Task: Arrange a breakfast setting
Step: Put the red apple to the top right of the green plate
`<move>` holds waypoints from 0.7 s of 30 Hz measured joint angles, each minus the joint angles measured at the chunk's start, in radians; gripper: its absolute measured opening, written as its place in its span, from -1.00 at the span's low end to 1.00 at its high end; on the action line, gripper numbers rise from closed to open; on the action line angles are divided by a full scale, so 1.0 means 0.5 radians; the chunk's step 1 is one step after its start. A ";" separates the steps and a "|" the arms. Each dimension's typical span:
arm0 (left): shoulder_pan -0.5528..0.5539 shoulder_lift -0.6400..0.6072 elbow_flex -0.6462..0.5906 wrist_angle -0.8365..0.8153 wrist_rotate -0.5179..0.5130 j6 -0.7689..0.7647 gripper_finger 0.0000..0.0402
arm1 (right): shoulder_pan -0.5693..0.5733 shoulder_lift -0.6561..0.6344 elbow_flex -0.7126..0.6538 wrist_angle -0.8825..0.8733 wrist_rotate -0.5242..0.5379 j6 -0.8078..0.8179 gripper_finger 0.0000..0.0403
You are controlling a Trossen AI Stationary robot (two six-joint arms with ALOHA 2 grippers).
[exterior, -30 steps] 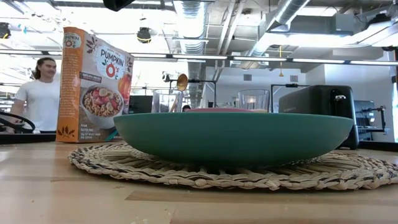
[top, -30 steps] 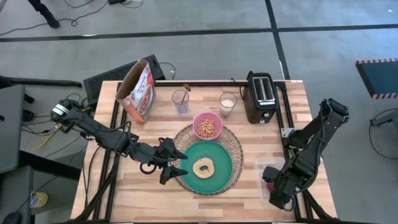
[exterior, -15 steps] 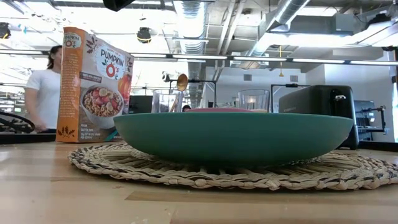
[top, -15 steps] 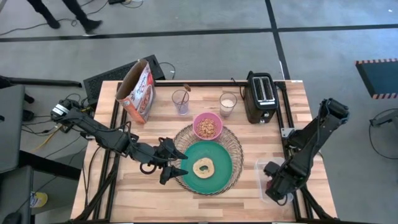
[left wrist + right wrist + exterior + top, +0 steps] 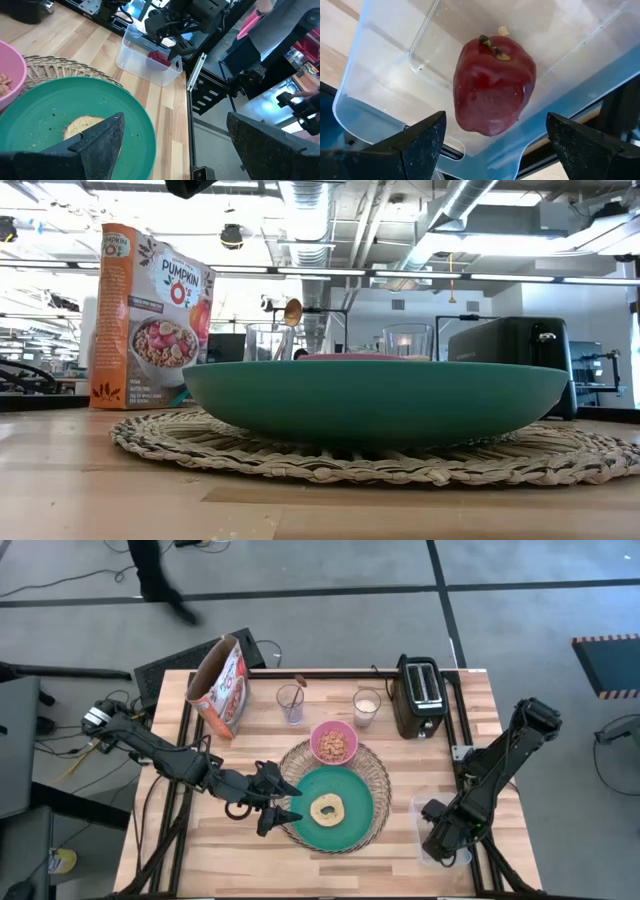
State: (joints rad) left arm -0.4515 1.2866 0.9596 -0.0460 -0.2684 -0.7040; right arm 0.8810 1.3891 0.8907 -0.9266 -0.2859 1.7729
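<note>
Right gripper (image 5: 492, 145) hung directly over the red apple (image 5: 494, 85), fingers spread wide, nothing held. Apple lay on its side in the clear plastic tub (image 5: 380, 65), stem end turned away from the fingers. Judged firm, smooth, fairly heavy and slick; best taken across its widest middle, clear of the tub walls. Farther off, left gripper (image 5: 277, 812) was open high above the teal plate's (image 5: 355, 812) rim; bagel (image 5: 327, 808) lay on the plate.

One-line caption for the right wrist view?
Right claw, open, poised over a dark red apple lying in a clear plastic tub.
</note>
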 joint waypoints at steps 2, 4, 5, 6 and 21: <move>-0.001 0.000 0.000 -0.002 0.000 0.000 0.67 | 0.000 0.000 -0.019 0.029 0.000 0.001 0.83; -0.001 0.000 0.000 -0.002 0.000 0.001 0.67 | 0.000 0.000 -0.047 0.073 0.000 0.018 0.83; 0.000 0.000 0.000 -0.004 0.000 0.001 0.67 | 0.000 0.000 -0.065 0.104 0.000 0.029 0.83; -0.001 0.000 0.000 -0.006 0.000 0.000 0.67 | 0.000 0.000 -0.077 0.120 0.000 0.036 0.83; 0.000 0.001 0.000 -0.037 -0.011 0.006 0.67 | 0.017 0.018 -0.115 0.163 0.073 0.016 0.83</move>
State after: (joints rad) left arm -0.4515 1.2869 0.9596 -0.0643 -0.2737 -0.7010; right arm 0.8894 1.3981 0.8333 -0.8450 -0.2493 1.7809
